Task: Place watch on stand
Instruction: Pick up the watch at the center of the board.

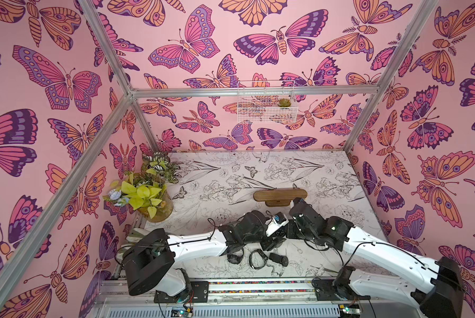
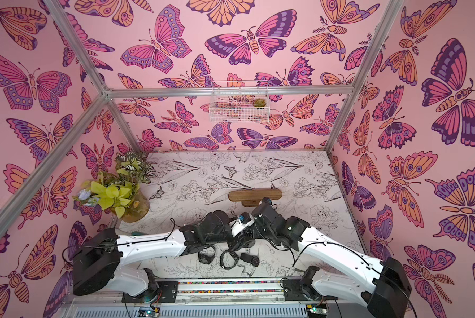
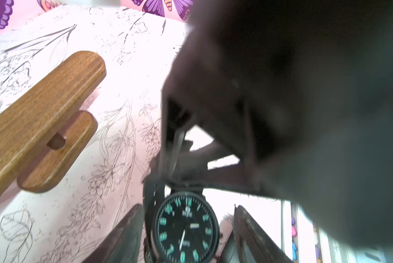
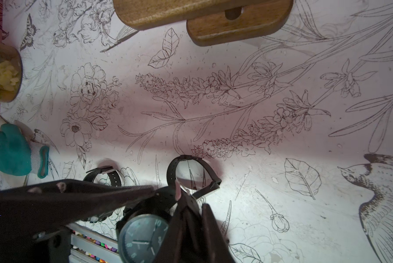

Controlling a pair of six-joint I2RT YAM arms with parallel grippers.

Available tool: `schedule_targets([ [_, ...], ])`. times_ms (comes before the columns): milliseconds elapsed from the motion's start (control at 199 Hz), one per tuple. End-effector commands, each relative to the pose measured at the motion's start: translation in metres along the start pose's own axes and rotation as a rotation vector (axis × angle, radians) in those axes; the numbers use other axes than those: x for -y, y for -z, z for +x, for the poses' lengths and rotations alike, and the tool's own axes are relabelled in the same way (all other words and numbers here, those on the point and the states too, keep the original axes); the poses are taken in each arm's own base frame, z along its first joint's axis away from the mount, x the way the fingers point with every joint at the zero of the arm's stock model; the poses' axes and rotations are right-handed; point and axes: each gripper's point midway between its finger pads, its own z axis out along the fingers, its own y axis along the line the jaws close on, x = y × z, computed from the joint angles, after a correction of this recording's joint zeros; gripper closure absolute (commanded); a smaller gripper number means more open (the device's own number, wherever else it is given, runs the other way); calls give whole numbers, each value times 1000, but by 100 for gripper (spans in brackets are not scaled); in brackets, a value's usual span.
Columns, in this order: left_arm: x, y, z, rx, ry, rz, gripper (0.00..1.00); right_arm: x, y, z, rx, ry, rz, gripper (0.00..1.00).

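The watch [image 3: 186, 227], with a black face and teal numerals, hangs above the table between my two grippers. My right gripper [image 4: 192, 195] is shut on its black strap just beside the face [image 4: 143, 239]. My left gripper [image 3: 188, 207] is open around the watch. One finger [image 3: 127, 234] lies against the strap, and the other finger [image 3: 248, 232] stands apart from the case. The stand [image 1: 279, 194] [image 2: 255, 194] is a brown wooden bar on a small base. It sits bare just beyond both grippers, and both wrist views show it [image 3: 42, 109] [image 4: 191, 11].
Three more black watches [image 1: 235, 256] [image 1: 258, 258] [image 1: 279, 258] lie on the table below the arms, near the front rail [image 1: 258, 286]. A potted plant [image 1: 153, 203] stands at the left, and a teal glove [image 4: 8, 150] lies near it. A wire basket [image 1: 266, 104] hangs on the back wall.
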Motion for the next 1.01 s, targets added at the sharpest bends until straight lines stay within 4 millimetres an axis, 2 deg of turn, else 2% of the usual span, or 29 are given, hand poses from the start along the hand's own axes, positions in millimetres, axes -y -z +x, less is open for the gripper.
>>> schedule_targets([
  [0,-5,6,15,-13,34,-14,37,-12,4,-4,19,-22,-59,83],
  [347,-9,10,5,24,17,-33,39,-13,2,-3,10,-10,-56,83],
  [663,-11,7,2,25,6,-37,32,-12,-1,-2,4,-6,-49,83],
  [1000,-13,1,-2,23,10,-38,40,-16,-5,1,-17,-5,-62,82],
])
